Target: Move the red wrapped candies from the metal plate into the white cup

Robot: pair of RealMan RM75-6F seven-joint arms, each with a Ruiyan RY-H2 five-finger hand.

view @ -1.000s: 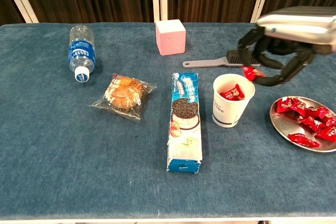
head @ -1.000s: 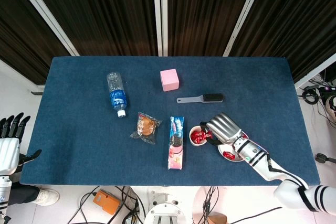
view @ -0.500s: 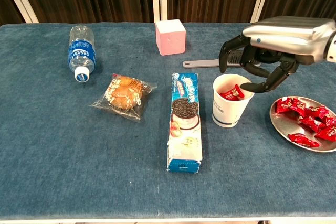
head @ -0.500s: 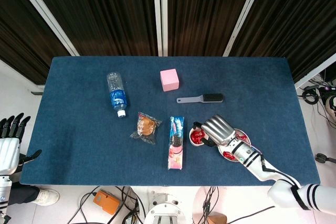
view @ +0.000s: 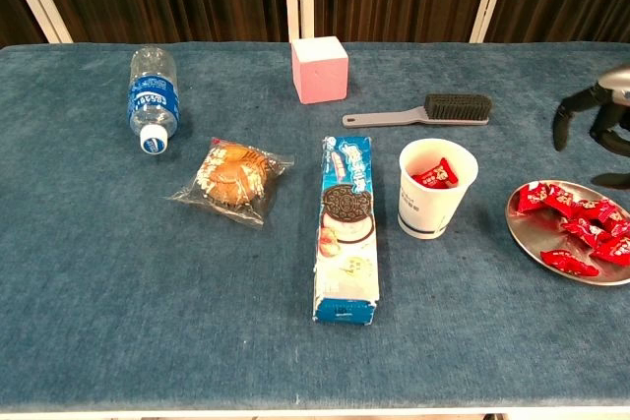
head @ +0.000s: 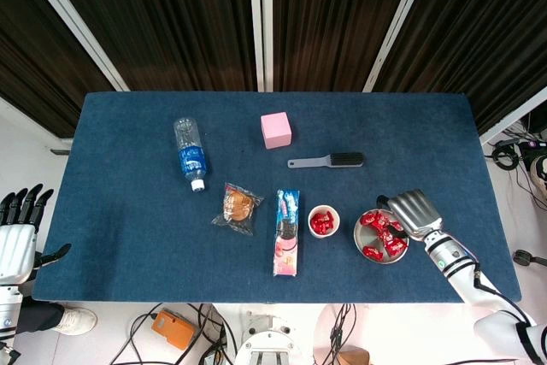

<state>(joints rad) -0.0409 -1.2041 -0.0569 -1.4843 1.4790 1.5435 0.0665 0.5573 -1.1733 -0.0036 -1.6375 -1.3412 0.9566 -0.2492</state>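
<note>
The white cup [head: 323, 221] [view: 436, 189] stands upright right of the cookie box, with red wrapped candies [view: 434, 175] inside it. The metal plate [head: 365, 242] [view: 539, 235] lies to its right near the front edge and holds several red candies [head: 381, 235] [view: 581, 226]. My right hand [head: 415, 213] [view: 598, 121] hovers over the plate's far right side, fingers apart and curled downward, holding nothing. My left hand [head: 17, 232] stays off the table's left edge, fingers spread and empty.
A cookie box [view: 346, 227] lies left of the cup. A wrapped pastry [view: 233, 176], a water bottle on its side [view: 153, 97], a pink cube [view: 319, 69] and a grey brush [view: 421, 112] sit further back and left.
My right hand was over the cup with a candy, let it fall in, and has swung right to above the plate. The left hand has not moved.
</note>
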